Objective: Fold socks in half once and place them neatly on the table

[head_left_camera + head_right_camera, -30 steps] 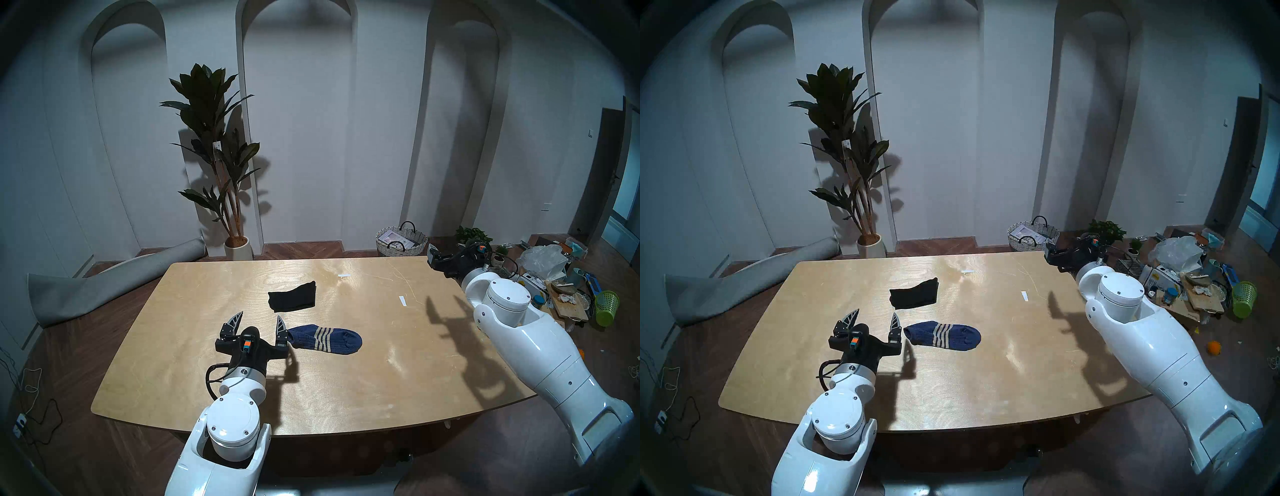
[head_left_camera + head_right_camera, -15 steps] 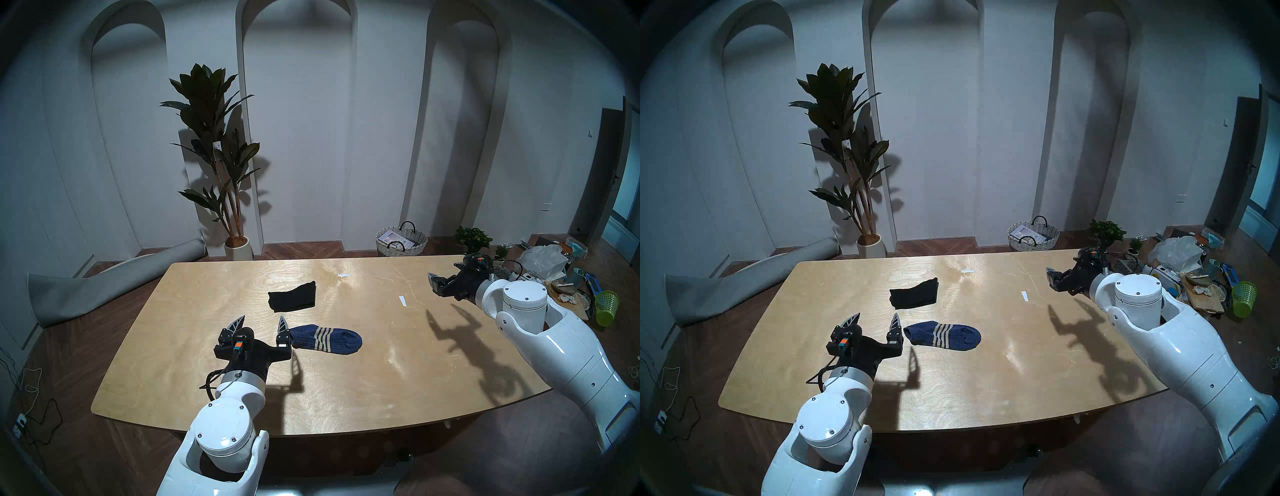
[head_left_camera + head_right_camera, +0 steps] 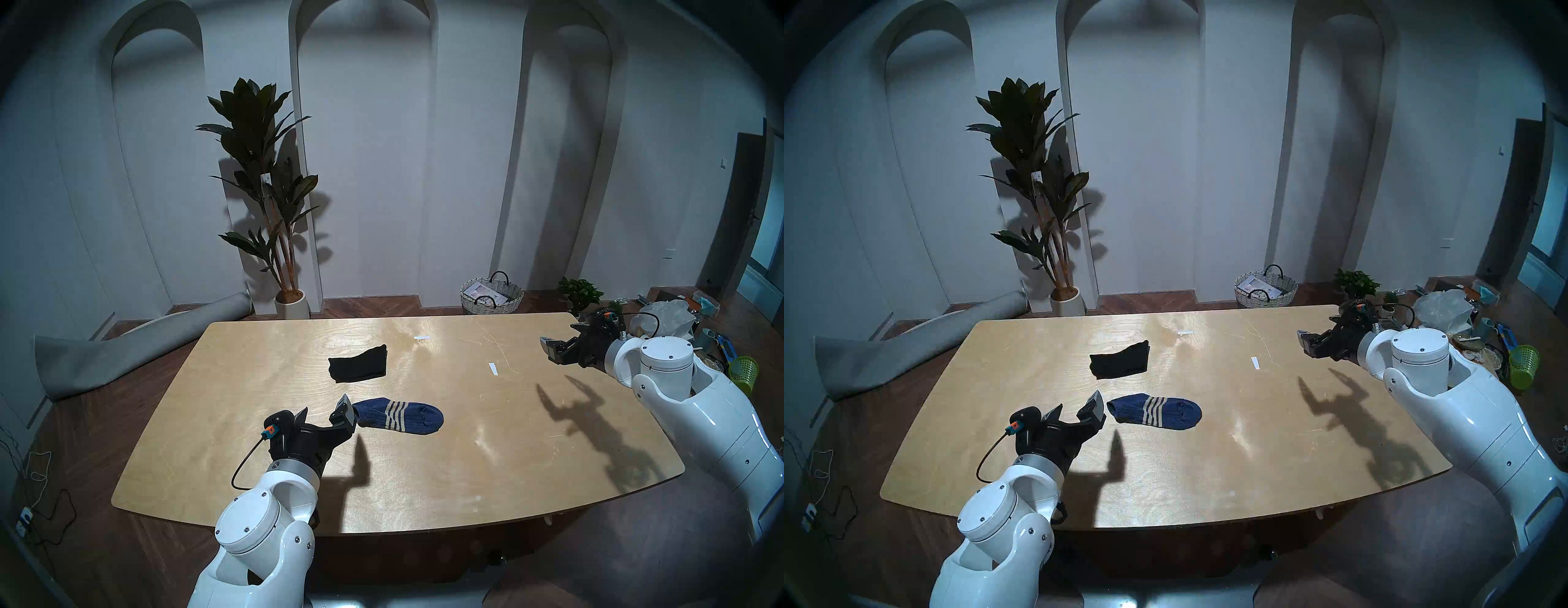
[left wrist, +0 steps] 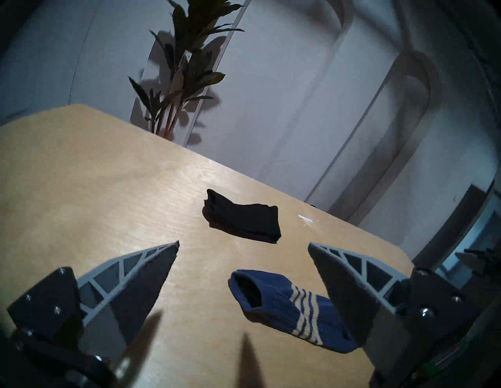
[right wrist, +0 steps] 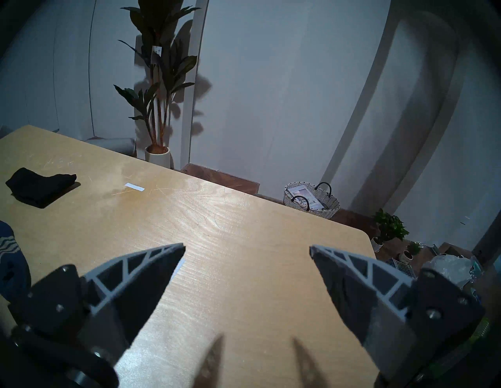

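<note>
A navy blue sock with tan stripes lies flat and full length on the birch table, cuff pointing left. A black sock lies behind it, doubled over. My left gripper hovers open just left of the navy cuff, rolled to one side. In the left wrist view the cuff sits between the fingers and the right finger covers part of the foot. My right gripper hangs open and empty over the table's far right corner.
Two white tape strips are stuck on the tabletop. Behind the table stand a woven basket and a tall potted plant. A rolled grey carpet lies at the left, floor clutter and a green bin at the right.
My left wrist has rolled, tilting the open gripper beside the navy cuff. My right arm has drawn back to the right. Neither sock has moved.
</note>
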Controlling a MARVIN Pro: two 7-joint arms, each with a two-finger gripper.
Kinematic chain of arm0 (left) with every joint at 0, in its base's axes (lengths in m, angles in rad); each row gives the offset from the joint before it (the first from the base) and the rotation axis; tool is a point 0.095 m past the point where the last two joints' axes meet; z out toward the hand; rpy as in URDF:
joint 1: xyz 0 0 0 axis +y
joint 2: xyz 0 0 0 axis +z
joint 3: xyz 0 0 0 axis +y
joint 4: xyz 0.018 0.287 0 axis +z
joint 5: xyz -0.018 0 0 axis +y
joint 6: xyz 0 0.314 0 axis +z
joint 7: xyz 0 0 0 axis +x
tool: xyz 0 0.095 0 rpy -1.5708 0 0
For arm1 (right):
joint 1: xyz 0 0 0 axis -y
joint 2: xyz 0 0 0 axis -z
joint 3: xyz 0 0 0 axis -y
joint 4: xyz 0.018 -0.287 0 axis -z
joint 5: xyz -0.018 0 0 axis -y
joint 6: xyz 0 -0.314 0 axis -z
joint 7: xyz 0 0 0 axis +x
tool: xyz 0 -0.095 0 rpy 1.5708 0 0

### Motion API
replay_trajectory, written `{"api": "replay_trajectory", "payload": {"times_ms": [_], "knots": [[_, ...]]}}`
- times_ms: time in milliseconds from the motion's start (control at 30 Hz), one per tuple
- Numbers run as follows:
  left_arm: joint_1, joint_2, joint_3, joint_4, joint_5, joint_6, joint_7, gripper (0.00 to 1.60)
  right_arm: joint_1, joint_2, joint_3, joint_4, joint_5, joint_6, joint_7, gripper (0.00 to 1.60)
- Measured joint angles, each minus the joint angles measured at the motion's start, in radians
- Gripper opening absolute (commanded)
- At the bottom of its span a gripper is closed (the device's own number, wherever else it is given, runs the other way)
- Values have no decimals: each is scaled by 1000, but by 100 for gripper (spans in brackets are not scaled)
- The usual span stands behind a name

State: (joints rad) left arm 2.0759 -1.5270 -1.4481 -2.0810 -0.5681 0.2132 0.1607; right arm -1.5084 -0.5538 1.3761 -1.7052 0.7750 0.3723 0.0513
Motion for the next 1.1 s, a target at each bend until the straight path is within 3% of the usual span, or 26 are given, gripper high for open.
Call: {"api": "replay_trajectory", "payload": {"times_ms": [267,500,667,800,1100], "knots": [[-54,-14,-2,63,-251,31,20,160,-17,18,41,8,35,-8,33,160],[-108,-17,22,139,-482,23,111,160,-21,29,76,25,62,-21,63,160],[-134,-8,58,132,-615,-14,205,160,-20,33,90,41,75,-29,85,160],[-156,5,96,105,-657,-52,289,160,-20,34,97,46,84,-35,100,160],[-215,34,185,76,-667,-167,480,160,-22,35,114,43,99,-51,121,160]]}}
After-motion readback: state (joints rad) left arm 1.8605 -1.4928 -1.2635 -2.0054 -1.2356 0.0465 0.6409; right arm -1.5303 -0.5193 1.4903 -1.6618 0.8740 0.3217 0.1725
